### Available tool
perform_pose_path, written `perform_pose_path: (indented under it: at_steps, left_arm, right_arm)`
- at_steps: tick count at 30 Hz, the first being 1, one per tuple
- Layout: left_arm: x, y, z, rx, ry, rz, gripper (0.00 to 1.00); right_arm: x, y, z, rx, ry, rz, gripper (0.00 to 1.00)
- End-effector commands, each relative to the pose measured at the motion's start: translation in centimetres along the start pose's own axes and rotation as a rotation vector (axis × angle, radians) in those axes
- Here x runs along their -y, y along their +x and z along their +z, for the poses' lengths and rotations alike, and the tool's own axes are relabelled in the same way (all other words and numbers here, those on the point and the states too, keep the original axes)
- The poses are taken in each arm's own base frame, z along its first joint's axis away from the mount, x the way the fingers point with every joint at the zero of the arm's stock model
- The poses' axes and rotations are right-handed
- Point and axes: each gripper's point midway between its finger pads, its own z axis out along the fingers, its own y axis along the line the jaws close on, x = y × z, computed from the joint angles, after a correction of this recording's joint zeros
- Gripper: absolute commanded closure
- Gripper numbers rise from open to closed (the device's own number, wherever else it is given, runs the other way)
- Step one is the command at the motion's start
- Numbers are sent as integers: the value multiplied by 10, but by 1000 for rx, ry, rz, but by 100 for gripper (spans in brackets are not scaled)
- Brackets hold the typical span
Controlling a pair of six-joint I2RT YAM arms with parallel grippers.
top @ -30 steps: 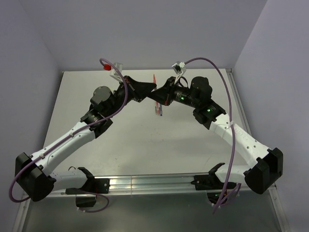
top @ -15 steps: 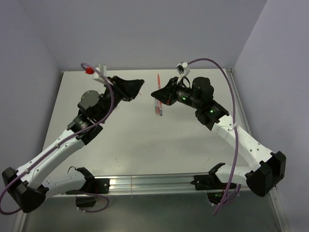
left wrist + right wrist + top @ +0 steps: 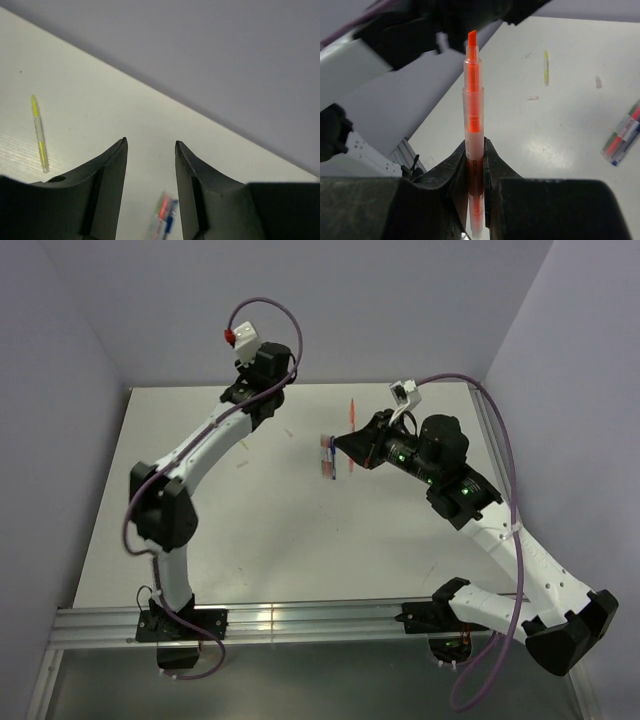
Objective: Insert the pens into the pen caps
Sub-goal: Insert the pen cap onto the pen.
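Near the middle of the top view, a little to the right, the right gripper [image 3: 476,145] is clamped on the lower part of the orange pen [image 3: 473,100]. We see the chisel tip of the pen bare and pointing away from the jaws. In the top view its long axis runs almost straight up and down the frame, and it seems held above the tabletop [image 3: 250,540], not resting on it. The left gripper [image 3: 150,142] is at the upper left of this pen, close to the far edge of the tabletop under the back wall [image 3: 300,300]. Its jaws stand apart with nothing between them. We judge that the coming move turns on this: a cap must come onto the bare tip along the axis of the pen, and the left gripper is the free one to bring it. We cannot pick out any of the pen caps with certainty. A small bundle of pens [image 3: 326,455] lies on the tabletop just left of the held pen, and a yellow pen [image 3: 39,134] lies alone farther left. The room between the two grippers is open, but the far edge is close to the left gripper.
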Motion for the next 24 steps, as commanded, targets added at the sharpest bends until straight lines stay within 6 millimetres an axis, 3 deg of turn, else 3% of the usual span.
perform_pose_path:
  at_steps: [1,2,3,4,6,7,9,12,17,18,24]
  left_arm:
    - [-42,41,45,-55,-225,119,52]
    - [-32,34,51,-35,-222,100,52]
    - [-34,44,61,-54,-234,93,52]
    - [-39,66,75,-89,-243,109,53]
    - [-42,80,89,-116,-229,98,52]
    - [-50,96,98,-134,-239,105,52]
    - [-61,107,109,-142,-270,83,53]
    - [-86,139,130,-197,-324,96,54]
    - [-86,164,147,-235,-267,100,51]
    - [-93,176,150,-257,-282,111,51]
    - [-87,197,155,-303,-247,100,54]
  right_arm:
    - [16,4,-16,14,97,2,100]
    - [17,6,-21,10,112,6,100]
    - [20,7,-24,10,126,8,100]
    - [21,10,-25,4,131,9,100]
    - [19,12,-32,-2,127,4,100]
    - [19,11,-35,3,135,-2,100]
    - [20,11,-43,8,149,-18,100]
    - [20,15,-48,3,148,-30,100]
    - [24,26,-50,-11,147,-26,100]
    - [25,26,-51,-13,153,-28,100]
    - [24,24,-52,-7,148,-39,100]
